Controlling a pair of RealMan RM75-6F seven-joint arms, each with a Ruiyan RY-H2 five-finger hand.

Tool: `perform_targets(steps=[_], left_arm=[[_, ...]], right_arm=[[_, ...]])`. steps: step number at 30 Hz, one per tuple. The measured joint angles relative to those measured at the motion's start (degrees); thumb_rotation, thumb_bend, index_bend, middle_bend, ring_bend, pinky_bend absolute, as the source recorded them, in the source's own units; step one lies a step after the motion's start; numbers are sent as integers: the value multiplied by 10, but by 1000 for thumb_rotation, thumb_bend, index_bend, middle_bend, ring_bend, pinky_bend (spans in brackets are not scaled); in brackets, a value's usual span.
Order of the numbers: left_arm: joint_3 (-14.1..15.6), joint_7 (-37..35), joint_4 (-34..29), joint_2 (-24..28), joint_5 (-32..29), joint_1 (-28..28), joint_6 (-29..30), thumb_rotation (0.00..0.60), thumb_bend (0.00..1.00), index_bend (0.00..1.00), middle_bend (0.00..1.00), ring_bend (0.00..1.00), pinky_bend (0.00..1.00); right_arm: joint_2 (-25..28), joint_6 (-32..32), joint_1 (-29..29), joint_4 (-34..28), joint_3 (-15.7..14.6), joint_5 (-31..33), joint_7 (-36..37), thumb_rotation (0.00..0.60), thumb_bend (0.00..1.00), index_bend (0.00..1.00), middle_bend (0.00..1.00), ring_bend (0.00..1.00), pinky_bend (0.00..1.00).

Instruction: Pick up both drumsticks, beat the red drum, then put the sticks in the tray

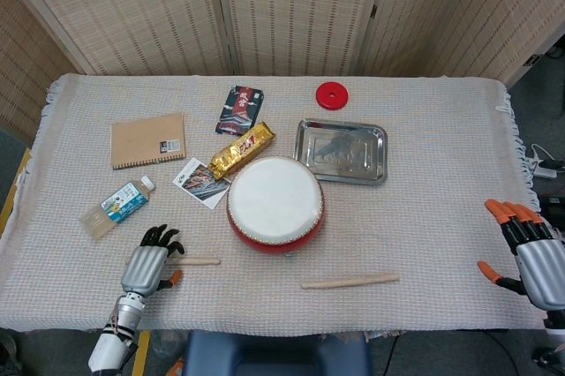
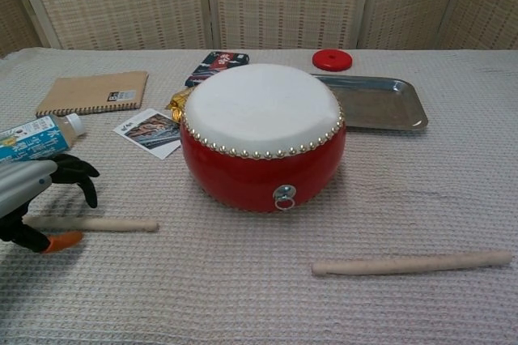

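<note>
Step in hand: picking up the first stick. Left hand (image 2: 36, 199) arched over the near end of the left drumstick (image 2: 105, 224), fingers spread, thumb low beside the wood. Nothing gripped; contact with the stick, if any, hard to judge from where I stand.

Right hand (image 1: 530, 248) hangs off the table's right edge, fingers apart, empty, well apart from the right drumstick (image 1: 350, 282).

Red drum (image 1: 274, 203) sits mid-table between the sticks; steel tray (image 1: 341, 151) just behind it to the right.

Next, by my reading: left hand lowers and closes around the stick without rolling it away; right hand must travel inward to its own stick.
</note>
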Motion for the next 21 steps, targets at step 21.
perform_targets(steps=[21], left_arm=[[-2, -5, 35, -37, -39, -23, -10, 600, 468, 609, 265, 85, 84]], right_arm=[[0, 8, -7, 8, -1, 6, 15, 600, 122, 0, 97, 0, 148]])
